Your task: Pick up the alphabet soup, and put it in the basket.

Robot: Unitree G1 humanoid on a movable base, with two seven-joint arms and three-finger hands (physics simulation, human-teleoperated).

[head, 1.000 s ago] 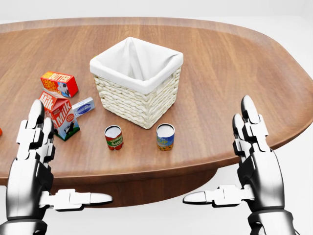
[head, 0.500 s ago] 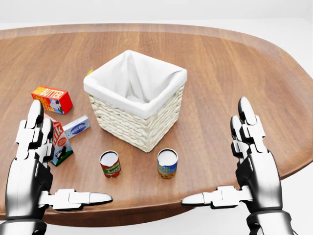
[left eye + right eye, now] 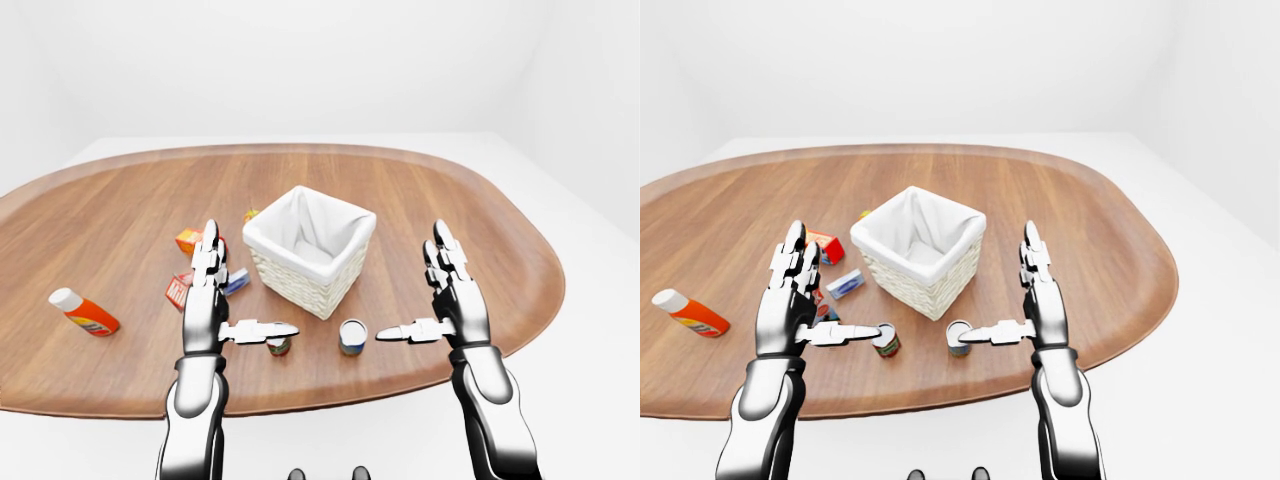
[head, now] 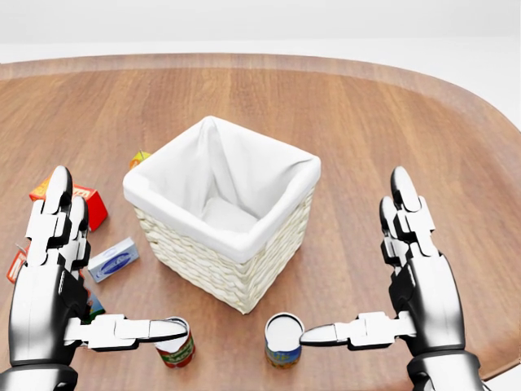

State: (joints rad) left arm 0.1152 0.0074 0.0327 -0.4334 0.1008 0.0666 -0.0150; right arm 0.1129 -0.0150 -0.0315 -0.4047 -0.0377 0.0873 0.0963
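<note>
The soup (image 4: 282,349) is a small upright can with a plain pale lid and a blue label that turns yellow lower down; the print on it is too small to read. It stands on the table (image 4: 366,122) near the bottom edge of the head view, at about 5 o'clock from the basket (image 4: 236,269) and apart from it. The basket is woven, pale, and lined with white cloth.

Both hands are released, each with its fingers straight up and its thumb stretched level toward the other hand. The right hand (image 4: 419,285) sits at 3 o'clock from the soup. Its thumb tip reaches the can's rim in the head view, and I cannot tell whether it touches or floats above. The left hand (image 4: 49,277) grasps nothing. Its thumb runs across the top of a red can (image 4: 177,352), at 9 o'clock from the soup, and hides that lid.

The left hand also covers most of a carton (image 4: 16,265), of which only a red-and-white corner and a dark green-blue one show. A red box (image 4: 89,204) is partly hidden behind its fingertips. A small blue-and-white box (image 4: 114,261) lies flat between the hand and the basket. At 11 o'clock from the basket a yellow thing (image 4: 140,158) peeks out, too hidden to name. An orange bottle (image 3: 85,312) with a white cap lies on its side far to 9 o'clock in the left-eye view, outside the head view.
</note>
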